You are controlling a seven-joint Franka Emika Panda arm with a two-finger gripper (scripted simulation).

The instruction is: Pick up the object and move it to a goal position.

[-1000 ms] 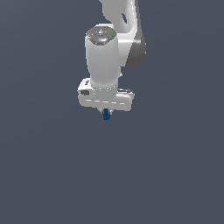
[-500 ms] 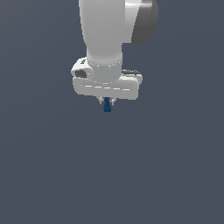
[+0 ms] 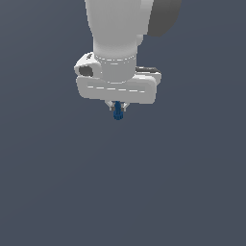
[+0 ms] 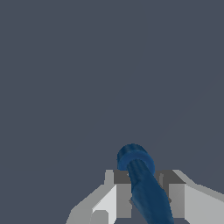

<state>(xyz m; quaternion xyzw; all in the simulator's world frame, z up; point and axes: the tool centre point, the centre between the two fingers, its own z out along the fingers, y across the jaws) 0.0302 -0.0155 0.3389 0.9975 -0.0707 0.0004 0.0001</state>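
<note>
One white arm is seen in the exterior view, coming down from the top edge, with one gripper (image 3: 117,106) at its lower end. One object (image 3: 117,114), dark blue and small, is seen poking out just below the white gripper body, near the middle of the exterior view and slightly toward its left. It is much narrower than the gripper's width.

In the wrist view the one object (image 4: 142,183) is shown as an elongated dark blue piece with a rounded, ring-like end, tilted rather than straight. It is flanked by two grey fingers (image 4: 116,197), one on each side, and appears touched by both. The jaws are set narrow, closed onto the object, which is held between them.

One plain dark grey-blue background (image 3: 57,182) fills the rest of both views. Whether it is a floor or a table cannot be told, and no contact between it and the object is seen.
</note>
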